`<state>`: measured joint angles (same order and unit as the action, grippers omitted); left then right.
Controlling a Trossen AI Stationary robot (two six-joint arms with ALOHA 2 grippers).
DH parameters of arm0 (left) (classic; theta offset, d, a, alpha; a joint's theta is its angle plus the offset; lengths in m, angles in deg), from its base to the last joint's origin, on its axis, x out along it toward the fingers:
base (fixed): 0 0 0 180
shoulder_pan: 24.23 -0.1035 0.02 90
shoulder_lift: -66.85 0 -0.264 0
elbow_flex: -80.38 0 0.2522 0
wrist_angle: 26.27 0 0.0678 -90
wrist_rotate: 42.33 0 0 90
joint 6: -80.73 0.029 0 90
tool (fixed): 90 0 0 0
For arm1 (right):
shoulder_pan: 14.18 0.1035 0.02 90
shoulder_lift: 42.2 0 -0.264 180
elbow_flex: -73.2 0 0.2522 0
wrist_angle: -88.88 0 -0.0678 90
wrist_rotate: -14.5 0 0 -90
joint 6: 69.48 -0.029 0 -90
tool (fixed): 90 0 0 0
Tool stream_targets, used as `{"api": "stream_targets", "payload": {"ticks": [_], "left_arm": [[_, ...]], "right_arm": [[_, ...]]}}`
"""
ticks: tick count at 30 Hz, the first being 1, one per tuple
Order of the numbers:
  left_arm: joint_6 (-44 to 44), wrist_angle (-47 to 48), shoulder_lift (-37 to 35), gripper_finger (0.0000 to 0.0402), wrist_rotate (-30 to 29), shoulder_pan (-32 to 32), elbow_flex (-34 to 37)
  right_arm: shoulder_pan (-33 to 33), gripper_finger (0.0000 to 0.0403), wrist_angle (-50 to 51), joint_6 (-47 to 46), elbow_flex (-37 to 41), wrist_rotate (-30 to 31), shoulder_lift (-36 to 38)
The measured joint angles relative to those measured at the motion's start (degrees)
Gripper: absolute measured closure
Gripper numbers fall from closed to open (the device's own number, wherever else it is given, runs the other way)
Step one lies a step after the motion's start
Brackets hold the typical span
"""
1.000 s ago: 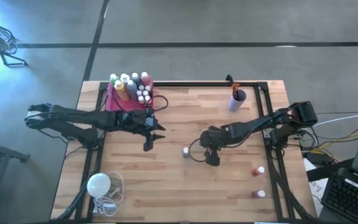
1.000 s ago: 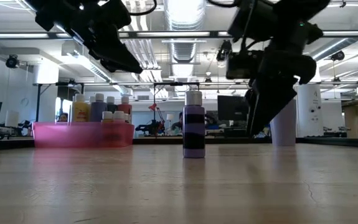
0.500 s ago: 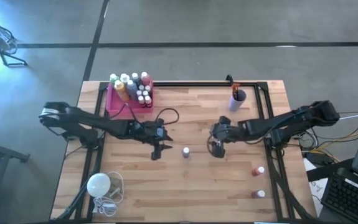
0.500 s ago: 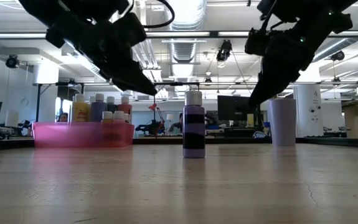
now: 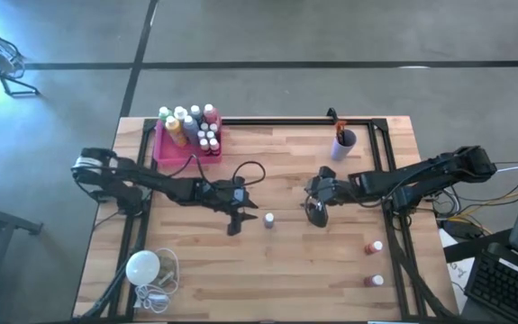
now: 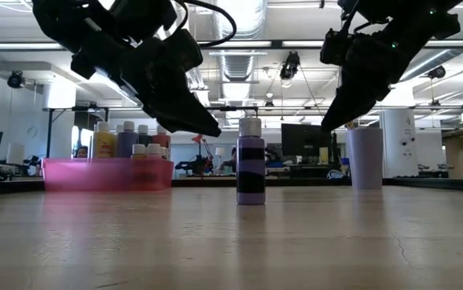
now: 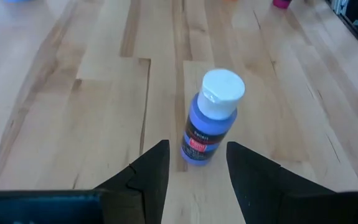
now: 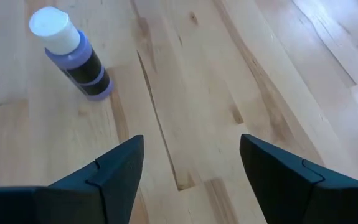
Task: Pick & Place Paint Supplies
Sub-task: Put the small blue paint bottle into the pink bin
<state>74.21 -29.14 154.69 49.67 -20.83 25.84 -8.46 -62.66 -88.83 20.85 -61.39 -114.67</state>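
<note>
I see the left gripper [image 7: 194, 168] open and empty just beside the upright purple bottle [image 7: 211, 117]. The right gripper [image 8: 191, 165] hangs wide open, empty, near it.

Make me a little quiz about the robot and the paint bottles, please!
1. True or false: the purple bottle stands upright between the left end effector and the right end effector.
2. Where are most bottles? A) pink tray B) white cup C) the floor
3. How many bottles stand near the table's right edge?

Key: 1 true; 2 A; 3 two.
</note>
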Motion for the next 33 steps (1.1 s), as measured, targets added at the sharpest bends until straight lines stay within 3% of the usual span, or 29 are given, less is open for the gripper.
{"api": "stream_targets", "payload": {"ticks": [16, 33], "left_arm": [[0.7, -5.8, 1.3, 0.0236, -0.1, 1.0, 0.0], [0.9, -10.5, 4.1, 0.0236, -0.1, 1.1, 0.0]], "right_arm": [[0.0, 0.0178, 0.0, 0.3, 0.2, 0.0, 0.0], [0.0, 0.0137, 0.0, 0.5, 0.2, 0.8, 0.0]]}}
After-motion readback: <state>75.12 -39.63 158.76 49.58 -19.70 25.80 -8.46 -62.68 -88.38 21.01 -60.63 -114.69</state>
